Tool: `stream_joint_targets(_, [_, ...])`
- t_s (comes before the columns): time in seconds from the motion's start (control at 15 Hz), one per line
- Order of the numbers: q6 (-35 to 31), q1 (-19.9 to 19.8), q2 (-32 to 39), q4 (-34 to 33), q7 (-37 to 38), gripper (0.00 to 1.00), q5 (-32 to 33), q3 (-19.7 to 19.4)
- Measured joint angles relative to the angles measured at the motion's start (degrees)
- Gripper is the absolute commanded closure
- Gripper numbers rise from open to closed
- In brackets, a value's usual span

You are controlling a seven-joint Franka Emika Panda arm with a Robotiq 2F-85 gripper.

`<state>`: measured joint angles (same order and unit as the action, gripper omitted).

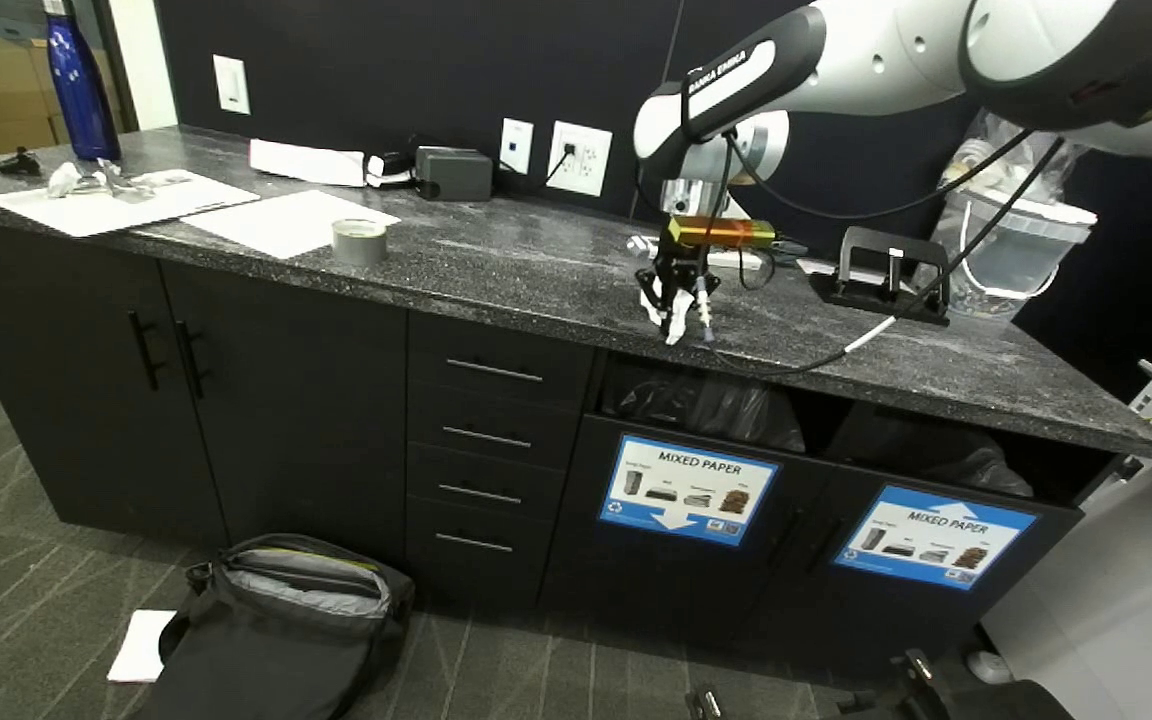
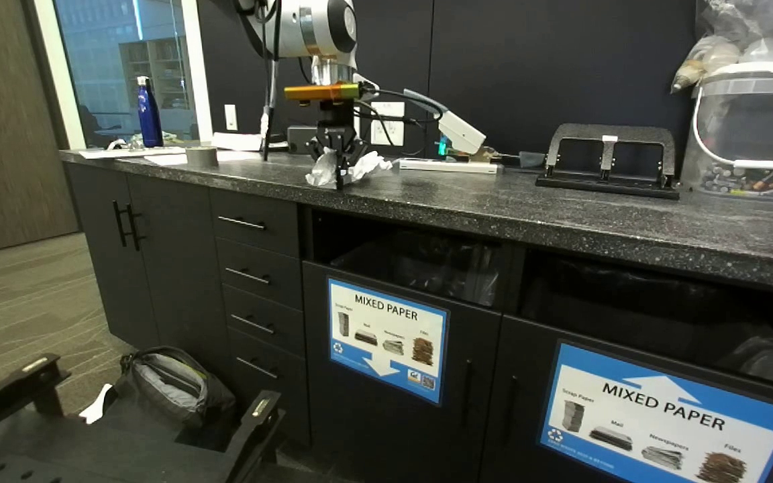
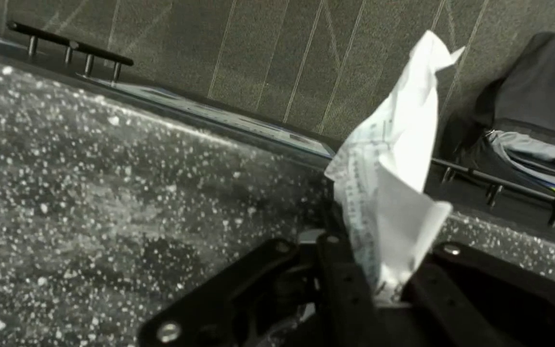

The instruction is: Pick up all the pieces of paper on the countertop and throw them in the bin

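Gripper point(image 3: 389, 294): points down, low over the countertop point(image 1: 496, 255), near its front edge; jaws closed on the held wad point(image 3: 393, 188).
Held wad: white, creased, faint print on one face; narrow end pinched between the jaws, free part jutting out from them. Contact with the countertop: cannot tell.
Handling of held wad: judged near weightless and soft, springy at the folds, dry enough not to slip; crushing should do no harm, though a thin corner could tear or pull free.
Hold point: the present end pinch looks adequate; a thick fold nearer the middle would be surer and leave less paper to snag on the way down.
Pale crumple point(image 2: 371, 164): just beside the gripper, seemingly behind it; whether part of the held wad or a separate piece, cannot tell.
Loose wads point(image 1: 63, 180): well apart from the gripper, at the far end of the countertop, on a flat sheet point(image 1: 66, 217) near the blue bottle point(image 1: 81, 90); judged equally light, best taken by a raised ridge so the sheet is not pinched along.
Tape roll point(image 1: 360, 243): between the gripper and the loose wads.
Bin point(image 1: 636, 570): black front with a mixed-paper label point(image 1: 691, 490), below the gripper and under the countertop, its opening reaching to the gripper's right in both exterior views; clear liner point(image 1: 746, 410) inside.
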<state>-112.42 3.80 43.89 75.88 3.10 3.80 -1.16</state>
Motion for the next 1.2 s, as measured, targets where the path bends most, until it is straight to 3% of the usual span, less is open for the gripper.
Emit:
stream_joint_targets(0.47, [-6.61, -2.12, -9.64, 18.55, -1.58, 0.91, -0.65, 0.03])
stream_joint_targets(0.87, [-10.88, -6.82, -17.21, 37.43, -9.09, 0.9, -3.19, 0.18])
stream_joint_targets(1.2, [-28.64, -10.45, -20.48, 53.6, -14.95, 0.91, -3.08, -0.4])
